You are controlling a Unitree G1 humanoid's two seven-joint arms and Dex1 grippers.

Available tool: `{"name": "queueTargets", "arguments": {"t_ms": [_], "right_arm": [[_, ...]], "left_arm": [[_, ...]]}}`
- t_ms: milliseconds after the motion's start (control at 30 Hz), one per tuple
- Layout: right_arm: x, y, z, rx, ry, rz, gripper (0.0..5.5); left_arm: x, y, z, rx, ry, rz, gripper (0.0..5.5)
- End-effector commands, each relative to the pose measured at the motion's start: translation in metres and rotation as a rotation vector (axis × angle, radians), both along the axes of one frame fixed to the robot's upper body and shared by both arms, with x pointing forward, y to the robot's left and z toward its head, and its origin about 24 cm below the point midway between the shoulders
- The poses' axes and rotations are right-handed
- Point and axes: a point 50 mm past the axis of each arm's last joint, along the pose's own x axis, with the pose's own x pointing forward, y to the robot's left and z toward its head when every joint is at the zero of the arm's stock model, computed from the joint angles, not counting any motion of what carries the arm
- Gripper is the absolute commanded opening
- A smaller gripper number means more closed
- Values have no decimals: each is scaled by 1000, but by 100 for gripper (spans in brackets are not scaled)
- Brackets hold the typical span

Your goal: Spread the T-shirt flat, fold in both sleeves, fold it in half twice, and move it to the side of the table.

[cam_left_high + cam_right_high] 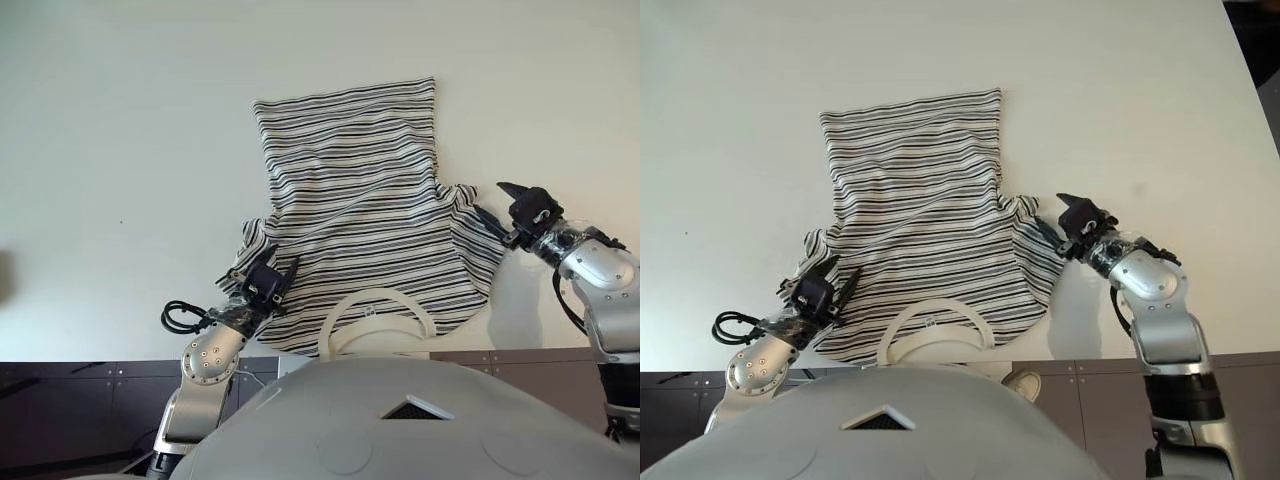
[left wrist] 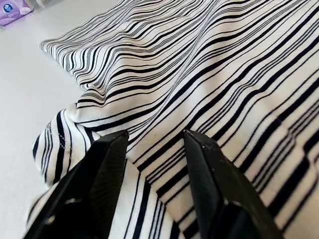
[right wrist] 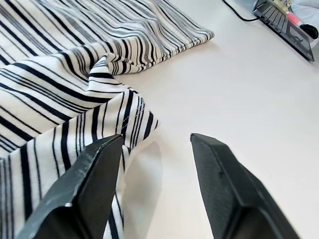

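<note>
Bench surface, plain white, carries everything in the head views, and the right eye view also catches its far right edge with dark floor beyond. The striped T-shirt lies near the middle, unfolded but rumpled. Its hem points away from the robot and its white collar sits at the near edge. The left sleeve and right sleeve are bunched at either side. The left gripper hangs low over the striped cloth just inside the left sleeve with its fingers spread; whether they touch the fabric cannot be told. The right gripper sits at the right sleeve's outer edge, fingers also spread. One finger is over the curled cloth, the other over bare bench. Close up, the left wrist view shows the folds rising behind the fingers and a purple packet far off on the bench. The right wrist view shows a dark device with a cable beyond the hem.
</note>
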Motion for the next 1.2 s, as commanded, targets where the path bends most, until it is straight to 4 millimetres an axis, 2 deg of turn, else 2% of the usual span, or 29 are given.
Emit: {"name": "queueTargets", "arguments": {"t_ms": [33, 100, 267, 333, 367, 400, 467, 533, 600, 633, 733, 800, 900, 1000, 1100, 1200], "right_arm": [[-19, -19, -27, -179, 158, 25, 249], [-24, -29, -36, -252, 194, 23, 249], [-17, -34, -35, -303, 147, -5, 249], [-13, -24, -20, -183, 69, -8, 249], [-8, -14, -5, -74, 19, -5, 249], [5, -5, 18, 70, -44, -39, 249], [27, 6, 54, 251, -137, -51, 249], [46, 14, 70, 295, -178, -40, 249], [67, 28, 60, 250, -167, -10, 249], [78, 38, 50, 231, -134, 13, 249], [105, 62, 12, 188, -2, 68, 249], [113, 70, -11, 144, 78, 95, 249], [119, 70, -31, 65, 124, 83, 249], [124, 61, -40, -3, 130, 34, 249], [128, 55, -42, -42, 110, 6, 249], [136, 58, -36, -32, 84, -5, 249]], "left_arm": [[9, 34, -25, 157, 142, 137, 203], [17, 37, -22, 159, 120, 162, 203], [12, 15, -22, 66, 113, 93, 203], [14, 15, -17, 72, 58, 109, 203], [21, 19, -8, 71, -14, 162, 203], [31, 26, 6, 42, -112, 245, 203], [51, 31, 35, -41, -266, 345, 203], [75, 27, 58, -139, -345, 350, 203], [105, 18, 64, -245, -316, 285, 203], [120, 13, 60, -268, -263, 234, 203], [153, 5, 40, -175, -126, 71, 203], [170, 8, 21, -75, -8, -4, 203], [185, 18, 1, 46, 85, -48, 203], [191, 16, -10, 50, 131, -82, 203], [196, 12, -17, 37, 125, -89, 203], [204, 7, -12, 11, 72, -80, 203]]}}
